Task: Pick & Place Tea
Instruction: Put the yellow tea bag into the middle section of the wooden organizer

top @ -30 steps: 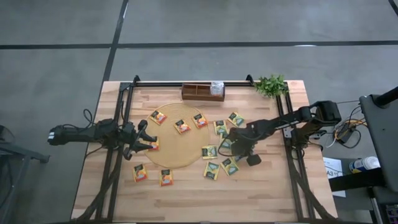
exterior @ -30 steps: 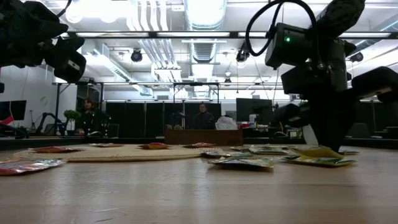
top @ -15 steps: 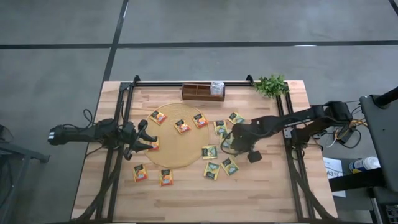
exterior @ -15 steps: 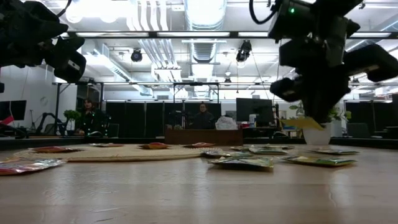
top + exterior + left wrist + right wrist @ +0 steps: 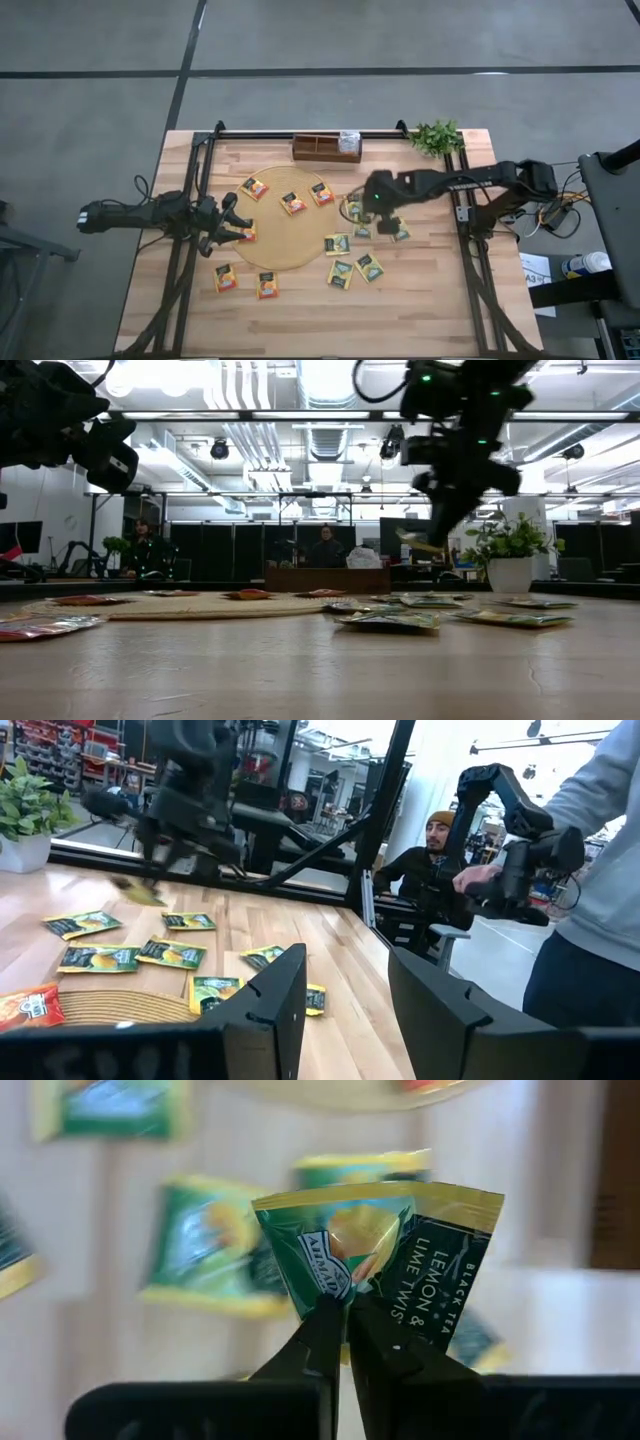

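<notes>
Progress early: my right gripper (image 5: 345, 1320) is clamped on one green-yellow sachet (image 5: 385, 1250), airborne short of the wooden tray (image 5: 326, 148), left gripper (image 5: 232, 228) parted and empty, other sachets (image 5: 340, 273) unsorted around the mat (image 5: 290, 235).

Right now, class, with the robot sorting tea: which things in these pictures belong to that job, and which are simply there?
Part of the job:
- green-yellow sachet, pinched in the right gripper
- orange sachets
- green-yellow sachets on the table
- wooden tray
- left gripper, waiting

Just there:
- round mat
- potted plant
</notes>
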Controlling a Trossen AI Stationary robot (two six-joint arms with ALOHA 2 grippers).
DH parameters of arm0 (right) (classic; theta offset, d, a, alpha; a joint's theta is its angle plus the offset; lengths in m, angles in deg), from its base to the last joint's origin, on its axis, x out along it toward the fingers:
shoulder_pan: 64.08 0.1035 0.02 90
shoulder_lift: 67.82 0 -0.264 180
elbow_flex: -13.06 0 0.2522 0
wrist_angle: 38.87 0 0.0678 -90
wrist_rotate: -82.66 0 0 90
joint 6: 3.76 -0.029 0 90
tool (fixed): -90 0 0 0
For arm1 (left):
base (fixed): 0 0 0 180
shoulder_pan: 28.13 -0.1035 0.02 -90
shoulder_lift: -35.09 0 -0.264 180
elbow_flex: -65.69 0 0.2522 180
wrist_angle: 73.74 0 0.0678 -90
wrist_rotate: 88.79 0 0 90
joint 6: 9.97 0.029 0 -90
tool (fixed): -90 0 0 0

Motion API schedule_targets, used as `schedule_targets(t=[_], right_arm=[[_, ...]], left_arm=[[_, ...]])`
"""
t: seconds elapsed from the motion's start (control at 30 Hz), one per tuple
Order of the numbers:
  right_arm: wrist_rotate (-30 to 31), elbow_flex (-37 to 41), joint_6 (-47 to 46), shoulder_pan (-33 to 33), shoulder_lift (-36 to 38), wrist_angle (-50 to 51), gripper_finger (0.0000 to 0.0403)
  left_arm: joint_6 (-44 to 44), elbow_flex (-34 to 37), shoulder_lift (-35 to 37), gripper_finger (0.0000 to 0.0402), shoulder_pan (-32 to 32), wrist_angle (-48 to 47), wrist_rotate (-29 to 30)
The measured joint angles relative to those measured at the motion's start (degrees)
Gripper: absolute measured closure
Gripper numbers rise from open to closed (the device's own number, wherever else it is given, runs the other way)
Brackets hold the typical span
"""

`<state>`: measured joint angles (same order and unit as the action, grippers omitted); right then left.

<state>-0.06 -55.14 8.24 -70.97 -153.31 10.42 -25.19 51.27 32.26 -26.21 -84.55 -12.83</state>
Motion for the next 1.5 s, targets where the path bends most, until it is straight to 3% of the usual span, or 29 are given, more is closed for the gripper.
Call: schedule_targets(t=[0.6,1.5], right_arm=[[1.9,-30.6,6.0,-12.1,-19.7,6.9,0.0392],[4.9,-53.6,14.5,-21.7,-41.0,7.3,0.0392]], left_arm=[[0.0,0.0,0.0,0.0264,0.0,0.0,0.0],[0.0,0.0,0.0,0.0264,0.0,0.0,0.0]])
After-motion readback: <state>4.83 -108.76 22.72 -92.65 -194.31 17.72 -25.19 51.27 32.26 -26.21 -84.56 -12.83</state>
